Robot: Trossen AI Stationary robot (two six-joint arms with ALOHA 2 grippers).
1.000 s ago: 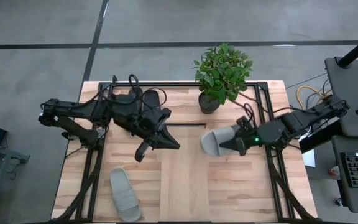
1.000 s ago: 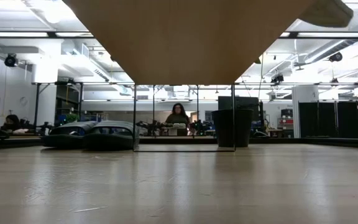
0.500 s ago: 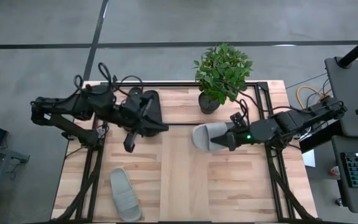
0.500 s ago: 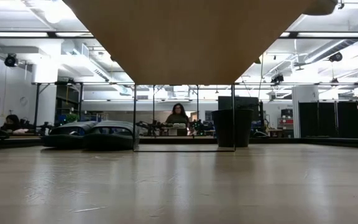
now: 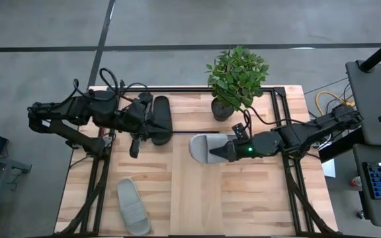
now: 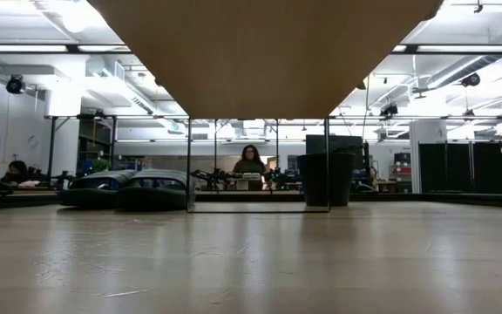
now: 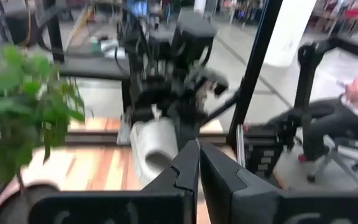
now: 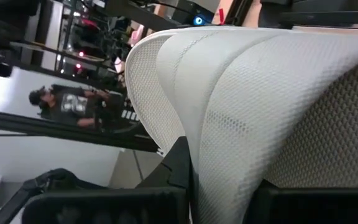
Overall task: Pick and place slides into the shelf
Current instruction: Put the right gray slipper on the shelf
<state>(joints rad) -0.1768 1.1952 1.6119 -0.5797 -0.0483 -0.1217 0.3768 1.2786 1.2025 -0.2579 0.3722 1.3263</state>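
My right gripper (image 5: 232, 151) is shut on a pale grey slide (image 5: 207, 147), which sits over the far end of the pale wood shelf (image 5: 196, 195). In the right wrist view the slide (image 8: 253, 93) fills the middle and right of the picture. The other grey slide (image 5: 132, 206) lies sole-down on the table near its left near corner. The black pair (image 5: 159, 116) lies on the table at the far left and also shows in the low view (image 6: 129, 190). My left gripper (image 7: 199, 167) is shut and empty, above the table beside the black pair (image 5: 135, 147). My right gripper holds the grey slide at the end nearest the arm, by its wide mesh strap (image 8: 185, 106). One dark finger (image 8: 179, 163) shows against the strap's edge; the slide hides the other. The fingers come level from the table's right. The slide points toward the table's left.
A potted plant (image 5: 235, 78) stands at the table's far edge, just beyond the right arm. Black frame rails (image 5: 286, 165) run along both sides of the table. In the low view the shelf's underside (image 6: 268, 52) spans the top. People sit in the room beyond.
My right gripper has carried the grey slide toward the table's left, from beside the plant pot to over the shelf's far end. My left arm has drawn back toward the table's left and far edge, away from the shelf.
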